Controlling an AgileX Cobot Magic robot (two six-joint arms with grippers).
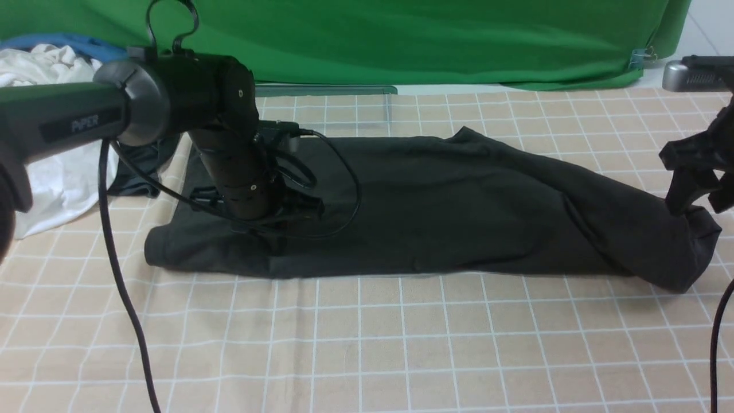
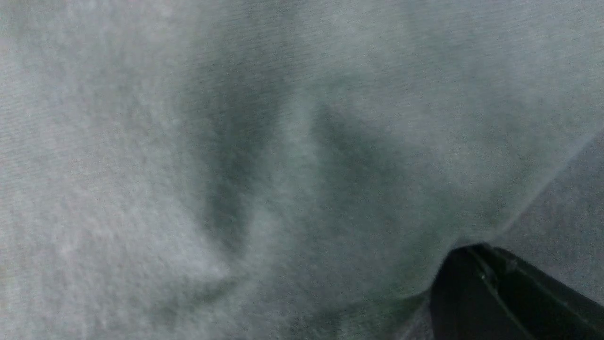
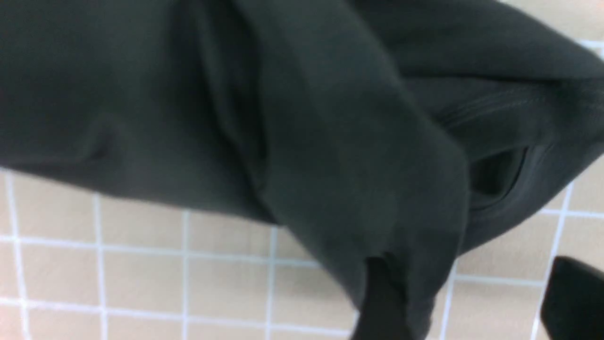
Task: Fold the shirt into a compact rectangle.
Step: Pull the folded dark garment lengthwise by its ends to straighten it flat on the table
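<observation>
One shirt (image 1: 459,212), checked cloth (image 1: 401,344), green backdrop (image 1: 401,34)

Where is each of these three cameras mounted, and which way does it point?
Front view: sits between the arms on the robot's side, faces forward over the checked cloth at the shirt; left arm and right arm show.
Left wrist view: on the left arm, pressed close to blurred fabric; both left fingers show.
Right wrist view: on the right arm, faces the shirt's end; both right fingers show.
Shared: front and right wrist views both show shirt and checked cloth.
</observation>
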